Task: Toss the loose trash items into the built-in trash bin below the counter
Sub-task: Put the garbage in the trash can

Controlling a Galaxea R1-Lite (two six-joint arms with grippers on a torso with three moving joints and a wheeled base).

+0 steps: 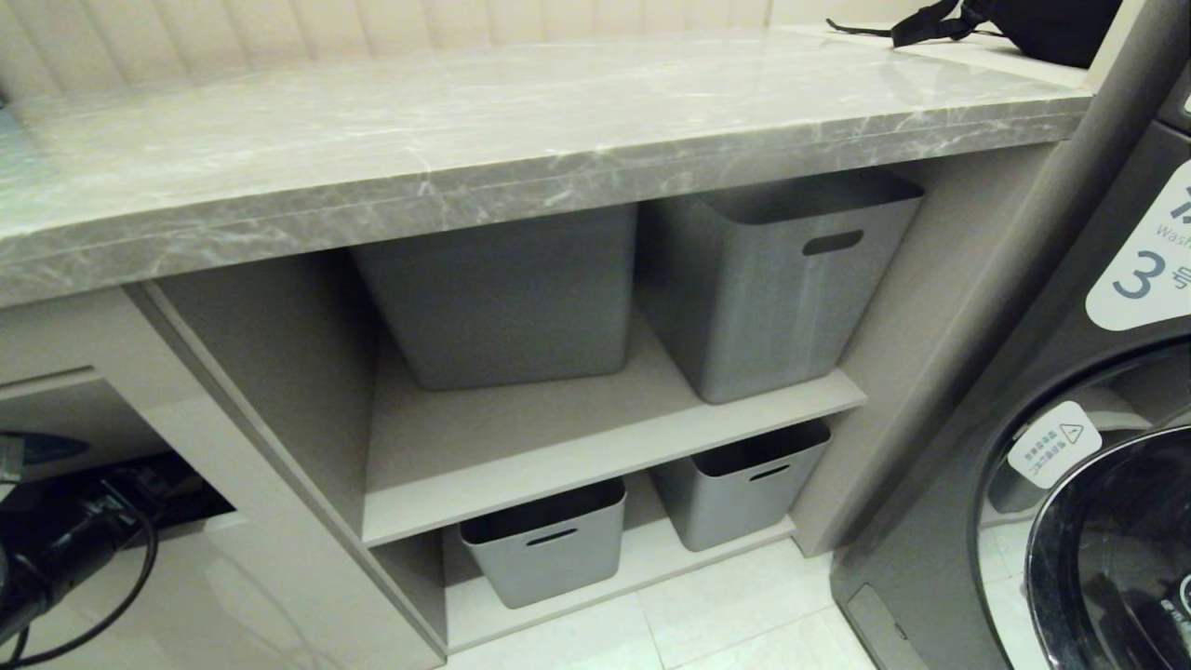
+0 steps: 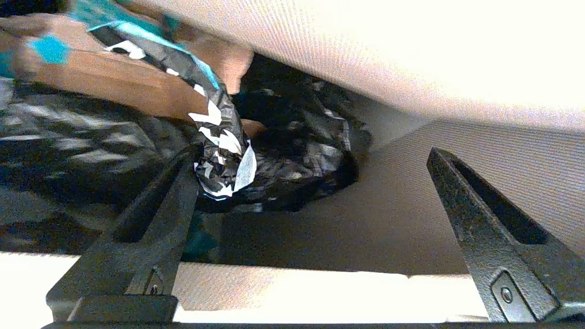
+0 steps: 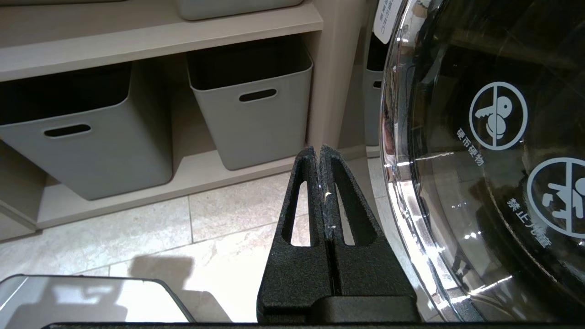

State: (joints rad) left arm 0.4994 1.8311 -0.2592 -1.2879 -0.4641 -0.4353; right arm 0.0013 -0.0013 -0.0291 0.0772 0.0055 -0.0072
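Laundry corner with pale floor tiles [image 3: 237, 219] and beige cabinets under a long grey marble counter [image 1: 521, 140].

Left gripper [image 2: 315, 183] spread wide and empty, poking into the dark mouth of the trash bin [image 2: 320, 228] at the far left, low under the counter. Just beyond its fingers [image 2: 160, 214], a torn turquoise cardboard piece [image 2: 137, 59] lying on the black bin bag [image 2: 292, 137]; second piece not clearly made out. Left arm cut off at the head view's left edge, bin flap mostly hidden.

Right gripper [image 3: 319, 155] pressed shut on nothing, low above the tiles, between shelves and washing machine [image 1: 1070, 447].

Four grey tubs [image 1: 772, 279] on two open shelves at centre. Black bag [image 1: 1023, 23] on the counter's far right end, partly out of view.
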